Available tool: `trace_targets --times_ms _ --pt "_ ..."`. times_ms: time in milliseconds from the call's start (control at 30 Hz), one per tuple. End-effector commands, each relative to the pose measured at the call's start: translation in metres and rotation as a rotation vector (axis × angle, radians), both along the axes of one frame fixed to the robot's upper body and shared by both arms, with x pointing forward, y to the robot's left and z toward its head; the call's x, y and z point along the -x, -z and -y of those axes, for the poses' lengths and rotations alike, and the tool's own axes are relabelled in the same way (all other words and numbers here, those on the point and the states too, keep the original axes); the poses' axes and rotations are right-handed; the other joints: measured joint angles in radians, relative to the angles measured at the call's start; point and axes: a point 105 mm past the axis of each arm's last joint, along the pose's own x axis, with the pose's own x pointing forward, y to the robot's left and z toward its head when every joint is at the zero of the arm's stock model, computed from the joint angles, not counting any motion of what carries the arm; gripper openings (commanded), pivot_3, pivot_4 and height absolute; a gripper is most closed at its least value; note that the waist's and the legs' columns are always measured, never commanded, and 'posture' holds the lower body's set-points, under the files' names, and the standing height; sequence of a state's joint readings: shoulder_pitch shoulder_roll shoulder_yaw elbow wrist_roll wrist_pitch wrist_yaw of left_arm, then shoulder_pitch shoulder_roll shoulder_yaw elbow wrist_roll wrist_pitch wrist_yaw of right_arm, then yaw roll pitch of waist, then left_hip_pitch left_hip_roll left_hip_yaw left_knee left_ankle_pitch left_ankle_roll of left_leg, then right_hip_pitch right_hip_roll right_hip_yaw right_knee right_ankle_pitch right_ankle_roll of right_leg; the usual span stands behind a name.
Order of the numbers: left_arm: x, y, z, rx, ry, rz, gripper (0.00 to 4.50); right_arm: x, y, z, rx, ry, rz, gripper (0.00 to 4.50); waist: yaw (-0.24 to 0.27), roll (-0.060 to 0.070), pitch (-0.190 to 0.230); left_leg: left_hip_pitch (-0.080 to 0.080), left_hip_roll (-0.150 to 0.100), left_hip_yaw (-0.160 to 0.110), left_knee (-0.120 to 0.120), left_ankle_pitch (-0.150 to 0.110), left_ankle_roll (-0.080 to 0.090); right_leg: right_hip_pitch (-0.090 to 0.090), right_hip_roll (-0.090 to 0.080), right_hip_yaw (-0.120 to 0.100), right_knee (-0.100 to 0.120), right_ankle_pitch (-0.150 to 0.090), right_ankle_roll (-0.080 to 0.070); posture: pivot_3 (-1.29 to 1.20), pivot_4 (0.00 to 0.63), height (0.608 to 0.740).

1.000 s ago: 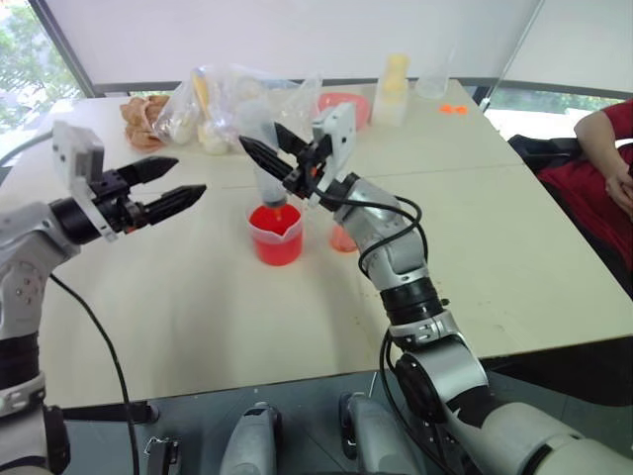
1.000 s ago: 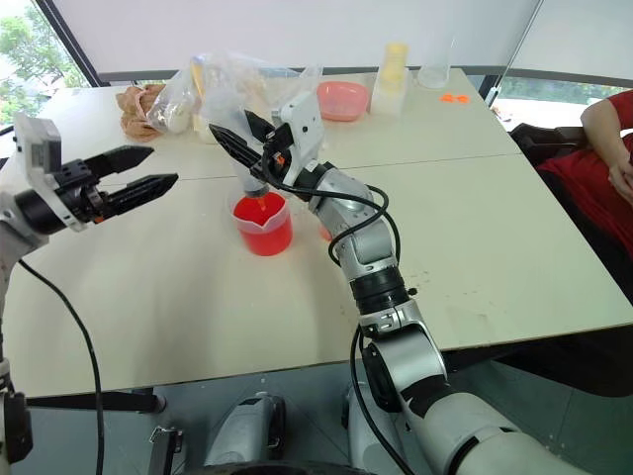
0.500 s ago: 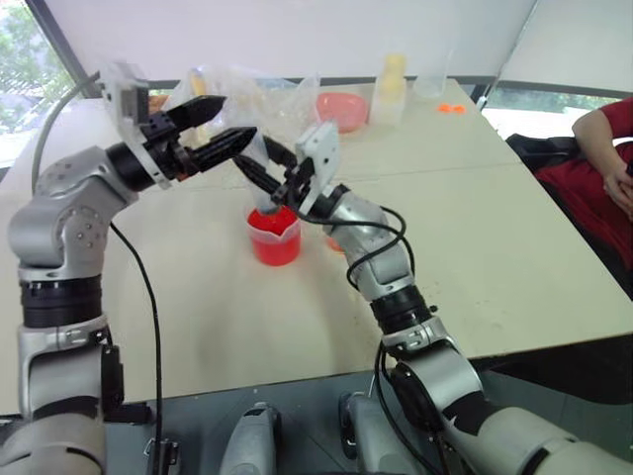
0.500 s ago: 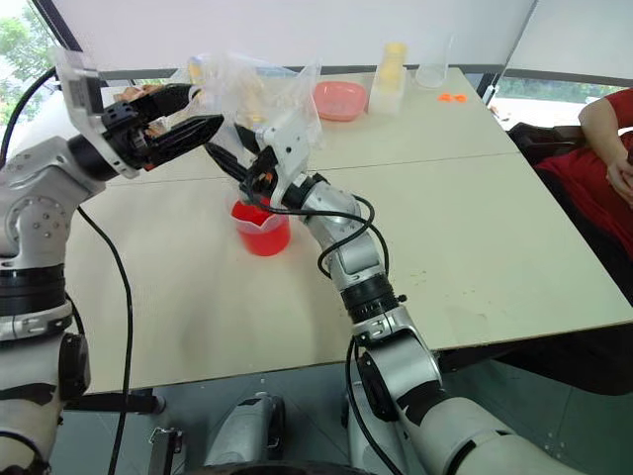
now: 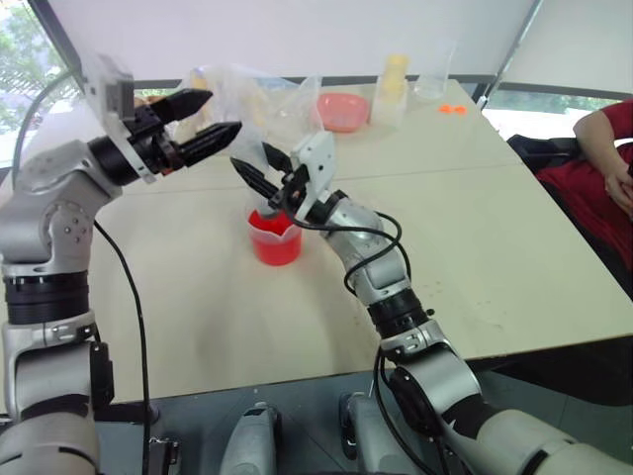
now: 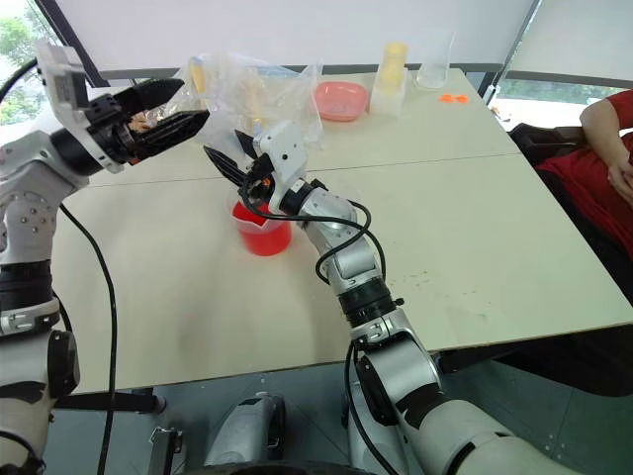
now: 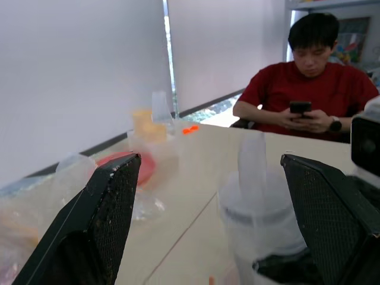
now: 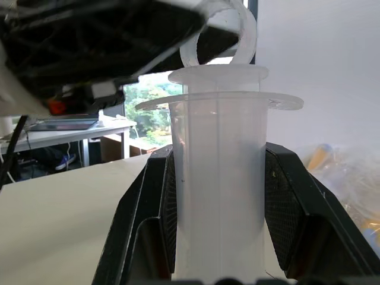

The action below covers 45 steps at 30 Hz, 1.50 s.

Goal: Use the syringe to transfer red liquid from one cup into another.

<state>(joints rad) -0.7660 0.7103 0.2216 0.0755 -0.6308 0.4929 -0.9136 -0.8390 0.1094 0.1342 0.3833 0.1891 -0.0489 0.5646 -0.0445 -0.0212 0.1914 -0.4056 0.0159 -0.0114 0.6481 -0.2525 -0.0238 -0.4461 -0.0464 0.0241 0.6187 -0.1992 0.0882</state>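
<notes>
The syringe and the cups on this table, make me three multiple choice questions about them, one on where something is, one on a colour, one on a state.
1. Where is the syringe?
A. Lying flat on the table
B. Clamped upright in the right gripper, over the spouted cup
C. Inside the plastic bag

2. What colour is the liquid in the spouted cup?
A. Red
B. Blue
C. Green

3. How does the left gripper stand?
A. Shut on the syringe's plunger
B. Shut on a cup
C. Open, holding nothing, raised near the syringe's top

Answers:
1 B, the right wrist view shows the clear barrel pinched between both black fingers, and the head views show it above the cup.
2 A, the red liquid fills the cup vividly.
3 C, its fingers stand wide apart in the left wrist view with the plunger top between them, untouched.
</notes>
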Motion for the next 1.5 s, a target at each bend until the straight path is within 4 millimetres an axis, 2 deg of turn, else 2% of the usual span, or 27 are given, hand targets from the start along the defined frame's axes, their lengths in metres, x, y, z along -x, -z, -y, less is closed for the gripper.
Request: trace_targets --times_ms 33,500,667,800,967,1300,1500 --pt "0.007 -0.013 -0.006 -0.031 -0.028 0.073 3.97 0.003 -0.010 -0.001 -0.031 0.001 0.038 1.41 0.001 0.000 0.000 0.000 0.000 0.000 0.000 0.000 0.000 0.000 0.000 0.000 0.000 0.000 0.000 0.00 0.150 0.740" --pt "-0.011 -0.021 -0.001 -0.031 -0.097 0.146 3.97 0.011 -0.001 -0.008 -0.021 -0.017 0.046 1.41 0.001 0.000 0.000 0.000 0.000 0.000 0.000 0.000 0.000 0.000 0.000 0.000 0.000 0.000 0.000 0.00 0.150 0.740" --pt "-0.016 -0.019 0.018 -0.100 -0.076 0.175 3.97 0.014 0.000 -0.011 -0.013 -0.026 0.055 1.41 0.001 0.000 0.000 0.000 0.000 0.000 0.000 0.000 0.000 0.000 0.000 0.000 0.000 0.000 0.000 0.00 0.150 0.740" --pt "-0.011 -0.009 0.034 -0.186 -0.003 0.174 2.66 0.014 0.000 -0.012 -0.015 -0.028 0.055 1.41 0.000 0.000 0.000 0.000 0.000 0.000 0.000 0.000 0.000 0.000 0.000 0.000 0.000 0.000 0.000 0.00 0.150 0.740" --pt "-0.010 -0.016 0.037 -0.148 0.003 0.200 0.14 0.015 0.001 -0.013 -0.017 -0.029 0.054 1.41 0.000 0.000 0.000 0.000 0.000 0.000 0.000 0.000 0.000 0.000 0.000 0.000 0.000 0.000 0.000 0.00 0.150 0.740" --pt "-0.018 -0.046 0.033 -0.064 -0.052 0.279 0.04 0.020 0.012 -0.022 -0.003 -0.053 0.017 1.41 0.001 0.000 0.000 0.000 0.000 0.000 0.001 0.000 0.000 0.000 0.000 0.000 0.001 0.000 0.000 0.00 0.150 0.740" --pt "-0.018 -0.048 0.036 -0.051 -0.044 0.273 0.04 0.023 0.025 -0.028 0.010 -0.070 -0.045 1.41 0.001 0.000 0.000 0.000 0.000 0.000 0.001 0.000 0.000 0.000 0.000 0.000 0.001 0.000 0.000 0.00 0.150 0.740"
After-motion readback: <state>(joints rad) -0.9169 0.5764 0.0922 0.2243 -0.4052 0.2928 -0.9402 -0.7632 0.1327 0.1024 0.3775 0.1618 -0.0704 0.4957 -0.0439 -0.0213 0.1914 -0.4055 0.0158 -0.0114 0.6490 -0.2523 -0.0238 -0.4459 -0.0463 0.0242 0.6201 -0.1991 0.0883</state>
